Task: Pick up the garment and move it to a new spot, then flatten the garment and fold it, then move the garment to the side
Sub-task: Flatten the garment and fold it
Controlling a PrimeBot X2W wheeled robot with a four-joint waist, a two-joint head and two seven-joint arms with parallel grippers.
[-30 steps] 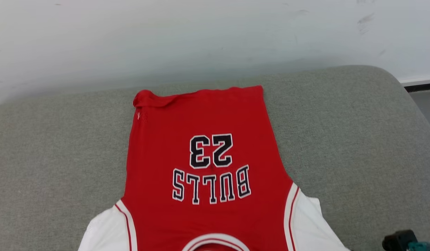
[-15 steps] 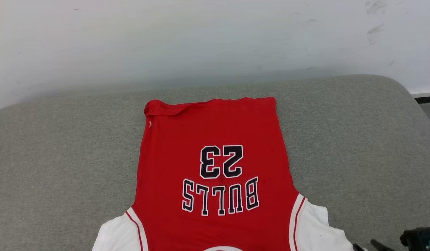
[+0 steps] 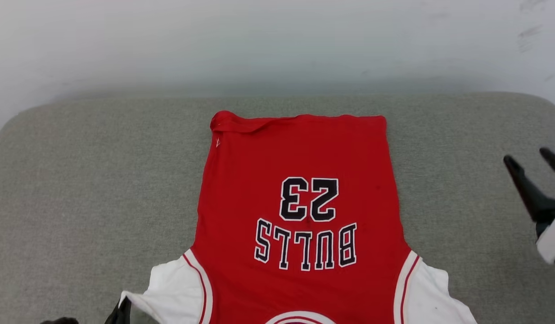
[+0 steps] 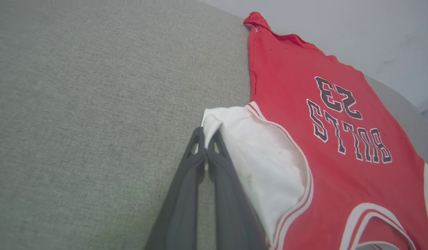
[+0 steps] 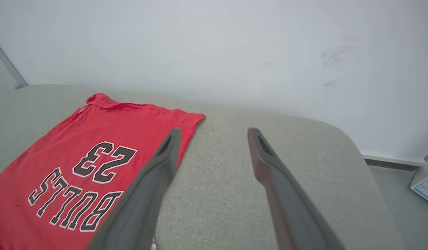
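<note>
The garment (image 3: pixel 300 202) lay flat on the grey cushion (image 3: pixel 79 180), right in the middle of what my head saw. It was red with white sleeves. Its bottom edge pointed to 12 o'clock, toward the white wall (image 3: pixel 259 45), and its neck pointed to 6 o'clock, toward me. The black letters (image 3: pixel 306 245) said BULLS, with a 23 beyond them, and from my head they looked upside down. The corner of the bottom edge at about 11 o'clock was rolled over a bit.

My left gripper (image 4: pixel 207 139) was down at about 7 o'clock. Its two dark fingers were pressed tight together, and they pinched the outer edge of the white sleeve (image 4: pixel 255 149) on that side. The sleeve was pulled out a little toward my fingers.

My right gripper (image 5: pixel 214 133) was out at about 3 o'clock, off to the side of the garment and not touching it. Its fingers stood wide apart with nothing between them. It hung above the bare cushion. Past the end of the cushion, a small white box (image 5: pixel 424 180) sat on the floor.
</note>
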